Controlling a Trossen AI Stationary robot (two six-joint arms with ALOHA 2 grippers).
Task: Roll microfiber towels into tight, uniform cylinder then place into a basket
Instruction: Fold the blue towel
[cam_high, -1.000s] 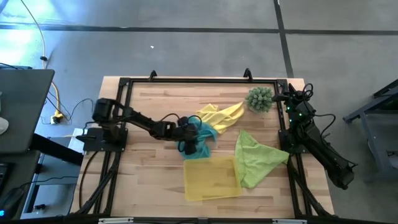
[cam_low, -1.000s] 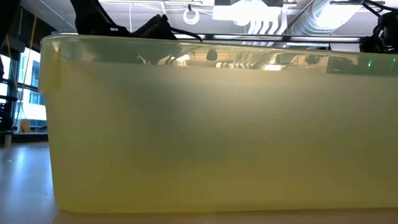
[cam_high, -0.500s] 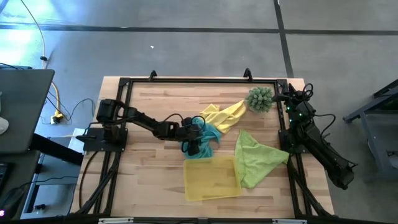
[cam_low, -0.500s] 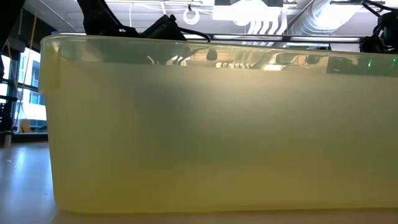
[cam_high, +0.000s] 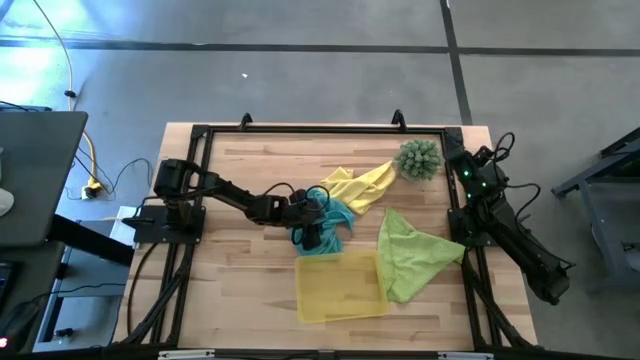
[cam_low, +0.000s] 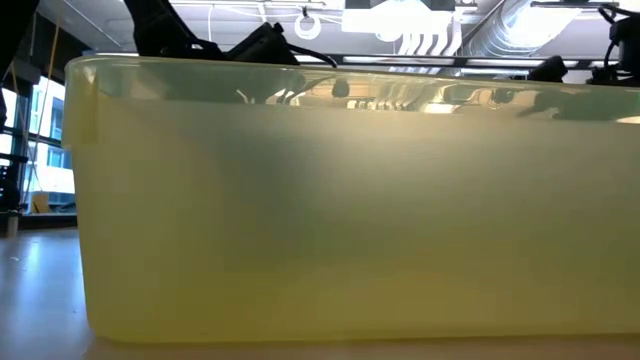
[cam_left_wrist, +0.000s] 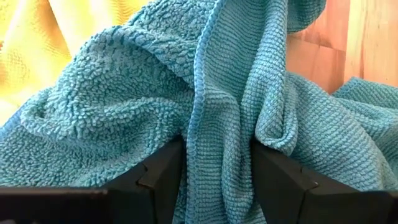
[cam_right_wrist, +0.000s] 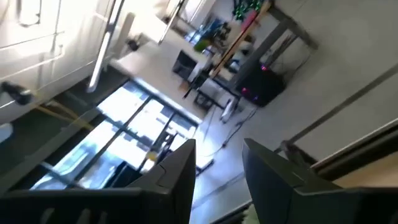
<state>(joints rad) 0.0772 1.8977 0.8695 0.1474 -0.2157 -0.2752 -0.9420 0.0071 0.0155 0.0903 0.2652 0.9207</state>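
Note:
The teal towel (cam_high: 332, 214) lies crumpled at mid-table, its far side against the yellow towel (cam_high: 358, 185). My left gripper (cam_high: 312, 232) is open and sunk into the teal towel (cam_left_wrist: 143, 93). The lime green towel (cam_high: 410, 250) lies spread to the right, next to the yellow basket (cam_high: 340, 285), which stands near the front edge. My right gripper (cam_high: 452, 158) waits open at the table's right edge, above the frame; its wrist view (cam_right_wrist: 221, 168) shows nothing between the fingers. My left gripper (cam_left_wrist: 214, 180) straddles a raised fold (cam_left_wrist: 217, 143) of the teal towel. The fold fills the gap and lies against the inner sides of both fingers (cam_left_wrist: 163, 180). The fingers come slanting down from the table's left. The towel rests slack on the table.
A spiky green ball plant (cam_high: 418, 158) stands at the far right, close to my right gripper. In the low view the basket's see-through wall (cam_low: 340, 200) blocks nearly everything. A black frame (cam_high: 300, 129) borders the table. Bare wood shows at the near left and far left.
My right gripper has rolled about its own pointing line while staying in place at the table's right edge.

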